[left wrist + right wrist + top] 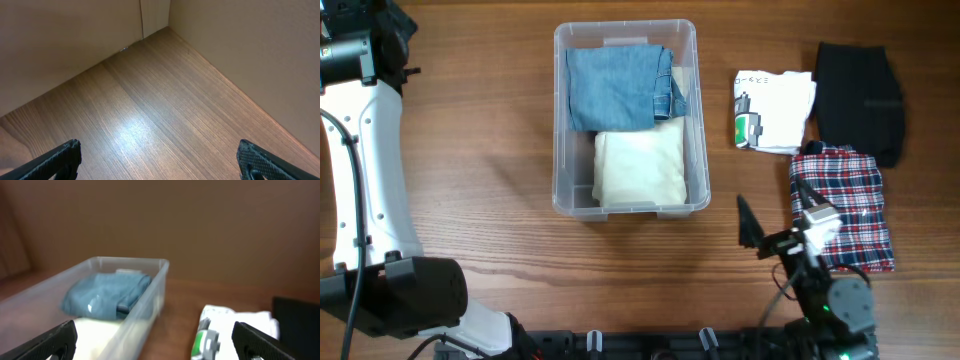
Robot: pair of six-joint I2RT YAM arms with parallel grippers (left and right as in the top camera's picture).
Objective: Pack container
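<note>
Table (470, 150): container (558, 120) ahead-left of right hand (154, 332)

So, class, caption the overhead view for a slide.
Container with jeans and cream cloth; white garment, black garment, plaid garment outside.

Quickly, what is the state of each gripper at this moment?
Left gripper: open, jaws wide apart, holding nothing.
Right gripper: open, jaws wide apart, holding nothing.

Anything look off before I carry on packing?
Nothing stands out. The container sits upright with jeans and a cream garment folded inside; the white shirt, black garment and plaid garment lie folded beside it.
</note>
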